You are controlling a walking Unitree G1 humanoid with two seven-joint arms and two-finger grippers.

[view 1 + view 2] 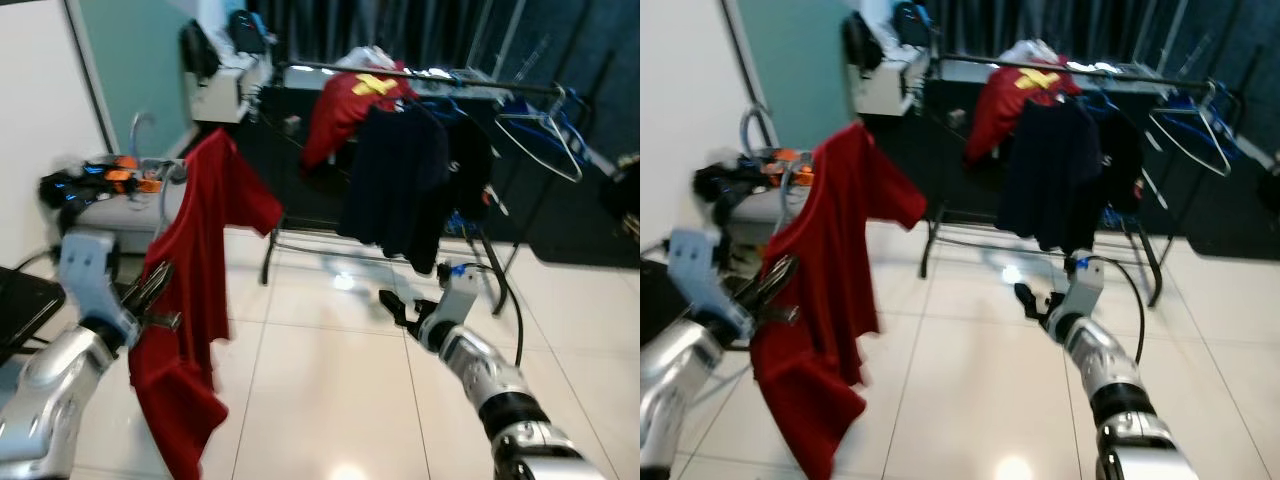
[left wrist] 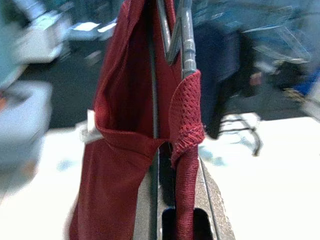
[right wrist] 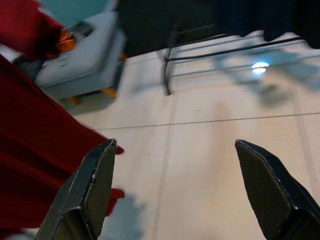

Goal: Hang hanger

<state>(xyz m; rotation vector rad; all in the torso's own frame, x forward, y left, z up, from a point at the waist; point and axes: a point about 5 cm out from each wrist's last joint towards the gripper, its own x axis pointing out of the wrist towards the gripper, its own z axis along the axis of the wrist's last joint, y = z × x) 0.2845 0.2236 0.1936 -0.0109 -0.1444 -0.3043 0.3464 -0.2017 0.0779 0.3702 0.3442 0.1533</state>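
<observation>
My left gripper [image 1: 155, 290] is low on the left, shut on a grey wire hanger [image 2: 185, 45] that carries a red shirt [image 1: 195, 300]. The shirt drapes down over the fingers toward the floor. A black clothes rack [image 1: 420, 75] stands ahead across the tiles. On it hang another red garment [image 1: 345, 110], dark navy clothes [image 1: 400, 180] and bare blue and white hangers [image 1: 545, 135] at its right end. My right gripper [image 1: 398, 303] is open and empty, held low over the floor before the rack. Its fingers [image 3: 92, 185] are spread wide.
A grey padded stool with orange things on it stands at the left by a white wall. A black object [image 1: 20, 300] lies at the lower left. A black cable [image 1: 510, 300] loops near the rack's right leg. Pale tiles [image 1: 320, 390] stretch between me and the rack.
</observation>
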